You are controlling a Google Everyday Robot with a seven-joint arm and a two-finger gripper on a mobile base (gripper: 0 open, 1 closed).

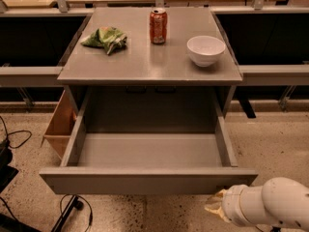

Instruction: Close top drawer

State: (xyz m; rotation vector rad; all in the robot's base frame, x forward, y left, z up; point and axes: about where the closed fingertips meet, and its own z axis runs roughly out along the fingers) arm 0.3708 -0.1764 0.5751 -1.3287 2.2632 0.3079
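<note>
The top drawer (145,180) is pulled far out of the grey cabinet (145,64). Its plain flat front panel faces me and its deep grey box interior (149,151) holds nothing. My white arm comes in at the bottom right. My gripper (216,206) is at its yellowish tip, just below and in front of the right end of the drawer's front panel, close to it. Whether it touches the panel does not show.
On the cabinet top stand a red soda can (158,26), a white bowl (205,50) and a green chip bag (106,37). A cardboard box (60,127) sits left of the drawer. Cables (14,139) and a dark stand leg (67,211) lie on the floor at the left.
</note>
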